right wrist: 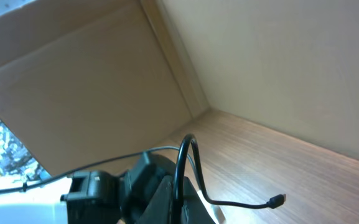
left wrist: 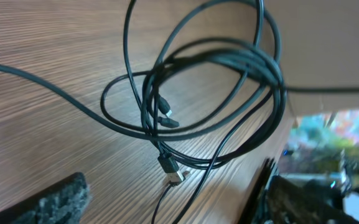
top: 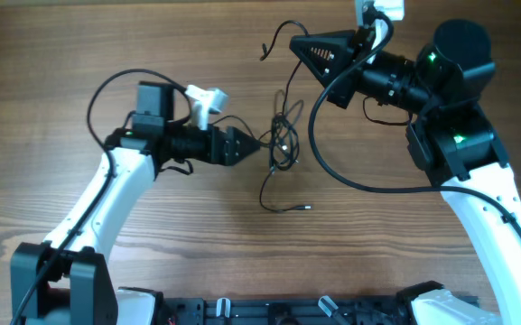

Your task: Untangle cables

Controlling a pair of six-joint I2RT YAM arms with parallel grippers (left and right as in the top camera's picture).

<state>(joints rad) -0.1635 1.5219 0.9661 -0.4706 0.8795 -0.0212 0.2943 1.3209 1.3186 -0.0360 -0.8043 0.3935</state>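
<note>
The cables (top: 283, 137) are thin black cords in a loose tangle at the table's middle, with one tail ending in a plug (top: 306, 208) toward the front. In the left wrist view the tangle (left wrist: 198, 112) lies just ahead of the jaws, with a small plug (left wrist: 169, 168) on the wood. My left gripper (top: 253, 144) is open at the tangle's left side, its fingers apart around nothing (left wrist: 173, 208). My right gripper (top: 298, 42) is shut on one cable strand above the tangle. The strand loops over the shut jaws (right wrist: 182, 196) and ends in a free plug (right wrist: 279, 200).
A thick black robot wire (top: 332, 162) curves from the right arm down past the tangle's right side. A cardboard wall (right wrist: 92, 81) stands along the table's far edge. The wooden table (top: 152, 235) extends left and front of the tangle.
</note>
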